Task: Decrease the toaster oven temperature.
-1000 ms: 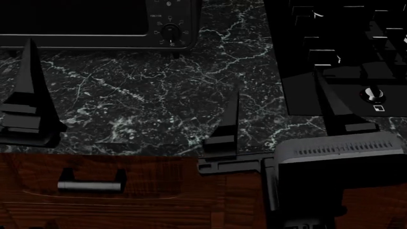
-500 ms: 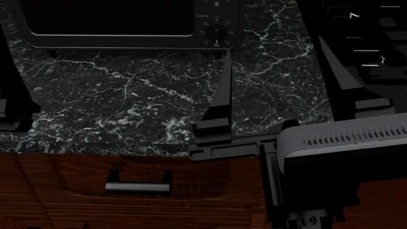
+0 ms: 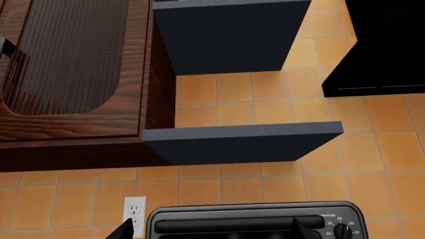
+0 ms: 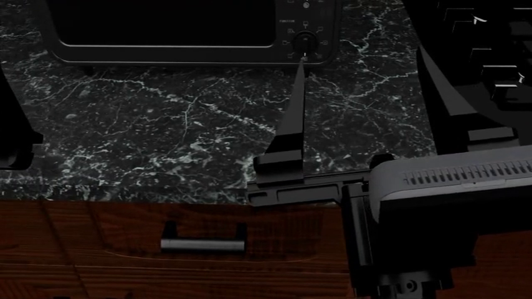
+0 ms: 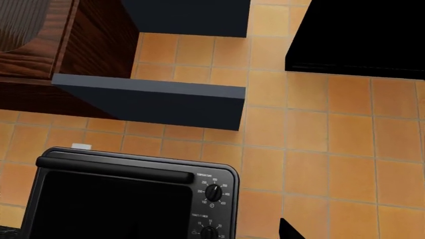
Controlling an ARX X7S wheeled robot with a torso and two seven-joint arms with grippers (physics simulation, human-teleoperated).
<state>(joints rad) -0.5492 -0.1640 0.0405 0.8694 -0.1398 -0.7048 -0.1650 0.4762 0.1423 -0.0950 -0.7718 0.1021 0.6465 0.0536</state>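
Note:
The toaster oven [image 4: 166, 31] is a black box with a dark glass door at the back of the marble counter. Its knob column is on the right side, and the lowest knob [image 4: 305, 42] shows in the head view. My right gripper [image 4: 362, 56] is open wide, and its left fingertip [image 4: 300, 65] lies just below that knob. In the right wrist view the oven [image 5: 119, 204] shows its temperature knob [image 5: 214, 192] above a timer knob [image 5: 210, 232]. My left gripper [image 3: 214, 231] is open in front of the oven top [image 3: 252, 221]. Only one of its fingers [image 4: 12, 137] shows at the head view's left edge.
A black stovetop [image 4: 482, 50] with raised grates stands right of the oven. The dark marble counter [image 4: 166, 124] ends at a wooden drawer front with a metal handle [image 4: 204, 244]. Above the oven are grey shelves [image 3: 242, 142], a wood cabinet [image 3: 66, 74] and a wall outlet [image 3: 134, 211].
The head view has shifted, so the oven now sits further right in it. My right gripper has moved forward until its left fingertip is at the oven's lowest knob. The left gripper has slid toward the left edge.

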